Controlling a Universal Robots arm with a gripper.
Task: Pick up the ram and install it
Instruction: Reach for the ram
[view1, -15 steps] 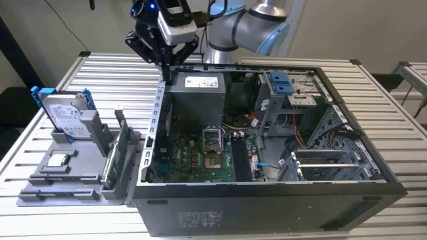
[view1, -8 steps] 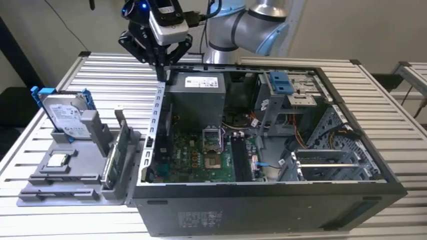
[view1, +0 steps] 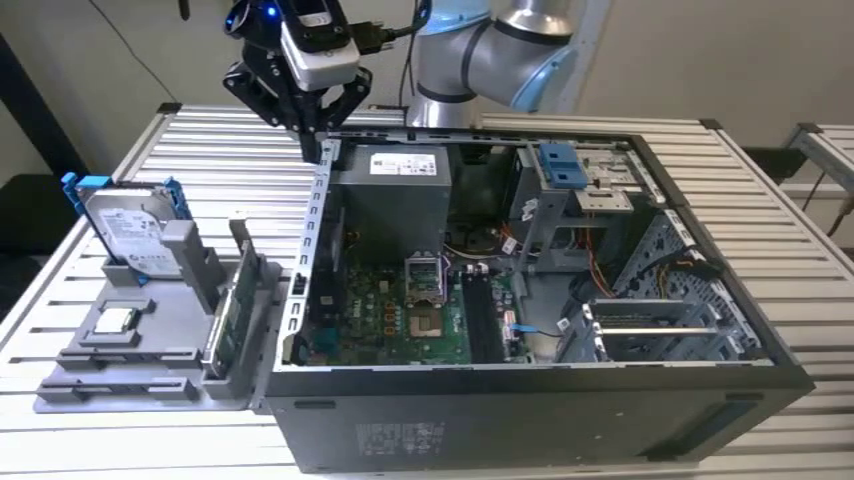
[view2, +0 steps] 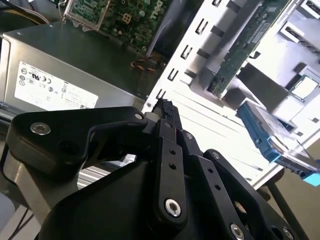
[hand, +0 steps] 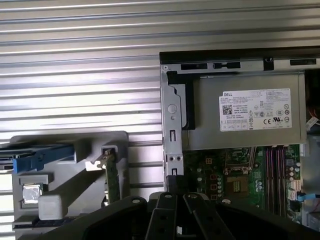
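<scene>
My gripper (view1: 315, 150) hangs shut and holds nothing, above the back corner of the open computer case (view1: 534, 400) on the exterior view's left. Its black fingertips (view2: 164, 106) meet over the case's metal edge, beside the grey power supply (hand: 250, 117). The motherboard's long memory slots (view1: 481, 315) lie bare inside the case, also seen in the first wrist view (hand: 275, 167). On the exterior view's left stands a grey parts holder (view1: 134, 385). I cannot tell the ram for certain among its parts. A thin green board (view1: 230, 315) stands on edge there.
A silver hard drive in a blue bracket (view1: 134, 235) stands upright on the holder, with a small square chip (view1: 118, 320) in front of it. The slatted metal table (view1: 80, 200) lies around the case. A blue drive bay (view1: 561, 165) and cables sit inside the case.
</scene>
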